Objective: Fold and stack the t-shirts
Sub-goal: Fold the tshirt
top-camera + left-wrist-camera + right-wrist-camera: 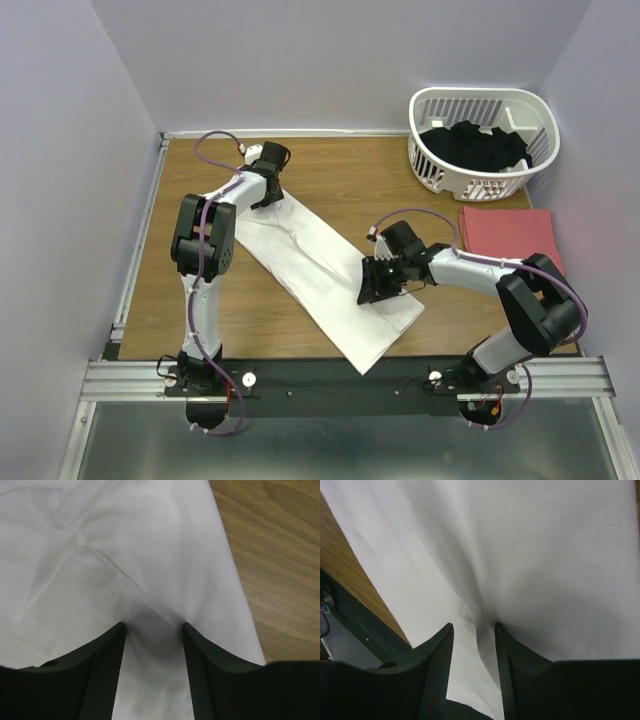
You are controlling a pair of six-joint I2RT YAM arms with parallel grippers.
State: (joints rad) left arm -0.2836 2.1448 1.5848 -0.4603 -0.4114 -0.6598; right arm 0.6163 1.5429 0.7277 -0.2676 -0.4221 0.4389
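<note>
White t-shirt (320,270): long folded strip lying diagonally on table (340,170), near end overhanging black rail (320,390). Bare wood on both long sides. Salmon-red t-shirt (508,236) folded flat at right edge, just before basket (480,95). Left gripper (152,625) reaches to far-left end, right gripper (473,625) bent inward over near-right edge. Both are part open over the white cloth.

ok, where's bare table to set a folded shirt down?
Far middle of the table, between white t-shirt and basket. Also near-left, between left arm and that shirt. Crowded on the right: right arm spans the gap to the salmon-red t-shirt.
</note>
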